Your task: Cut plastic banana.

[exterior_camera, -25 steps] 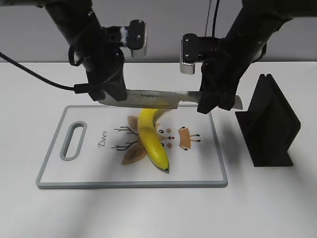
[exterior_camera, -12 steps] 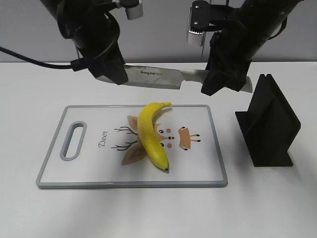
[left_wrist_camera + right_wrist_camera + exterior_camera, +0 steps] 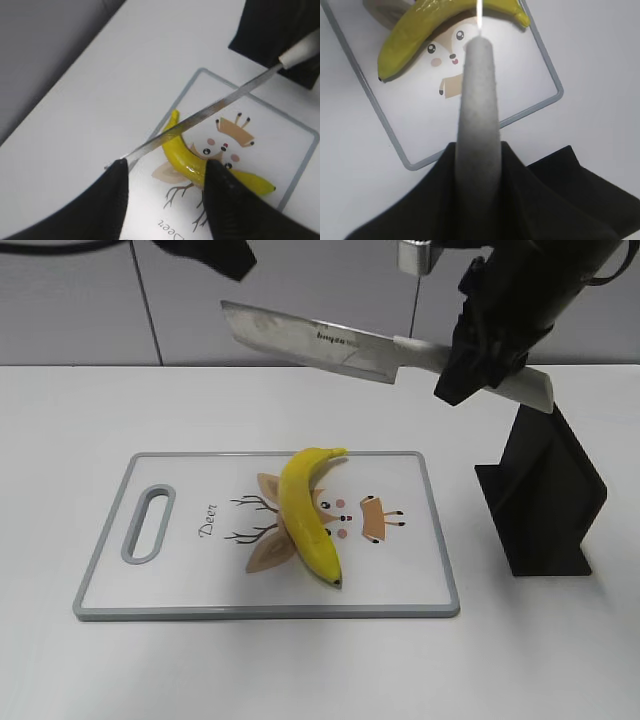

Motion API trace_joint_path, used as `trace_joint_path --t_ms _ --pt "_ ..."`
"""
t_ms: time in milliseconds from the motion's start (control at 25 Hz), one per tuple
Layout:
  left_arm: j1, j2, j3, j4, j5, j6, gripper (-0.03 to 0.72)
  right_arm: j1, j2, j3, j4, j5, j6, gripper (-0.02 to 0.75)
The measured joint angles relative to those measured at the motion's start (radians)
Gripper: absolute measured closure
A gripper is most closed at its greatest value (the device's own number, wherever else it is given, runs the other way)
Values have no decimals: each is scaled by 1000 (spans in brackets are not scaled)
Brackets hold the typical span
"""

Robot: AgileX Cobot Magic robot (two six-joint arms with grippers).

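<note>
The plastic banana (image 3: 305,515) is yellow and lies whole on the white cutting board (image 3: 100,570), over its deer print. My right gripper (image 3: 480,350) is shut on the pale handle of a big knife (image 3: 320,340), held high above the board's far edge with the blade pointing left. My left gripper (image 3: 215,255) is at the top edge, above the blade tip. In the left wrist view its fingers (image 3: 166,165) are spread and empty, with the blade (image 3: 200,117) and banana (image 3: 187,157) below. The right wrist view shows the handle (image 3: 479,100) in my jaws (image 3: 479,150) and the banana (image 3: 420,22).
A black knife stand (image 3: 545,490) stands on the white table right of the board, under the knife's handle end; it also shows in the right wrist view (image 3: 600,185). A grey wall is behind the table.
Both arms rose. The left gripper let go of the blade and went up toward the top edge. The knife lifted off the banana's level, up and to the right.
</note>
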Motion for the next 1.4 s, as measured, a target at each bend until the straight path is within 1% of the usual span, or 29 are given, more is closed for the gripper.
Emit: trace_joint_path --t_ms 80,200,320,440,600,720,800,960,1080,1240,1400 --pt "6 -20 -29 48 24 -77 174 0 -26 0 -5 8 53 567" --pt "15 -27 -57 165 106 -203 128 0 -65 0 -16 30 137 567" --pt "15 -27 -58 289 187 -302 111 0 -100 1 -45 52 225 567" --pt "15 -27 -58 370 211 -402 108 0 -142 26 -65 60 305 567" --pt "15 -27 -55 449 214 -556 107 0 -235 113 -123 54 430 567" --pt "15 -40 -51 467 215 -630 107 0 -310 199 -219 29 562 567" --pt "15 -66 -33 481 214 -661 107 -4 -355 262 -260 14 638 567" --pt "15 -147 62 554 213 -716 107 -27 -413 360 -276 -23 758 567" --pt "16 -224 174 601 214 -747 107 -79 -432 419 -276 -28 829 567" --pt "16 -333 318 618 216 -791 107 -129 -450 469 -276 -44 885 567" --pt "16 -426 441 641 216 -849 107 -138 -464 513 -290 -69 946 567"
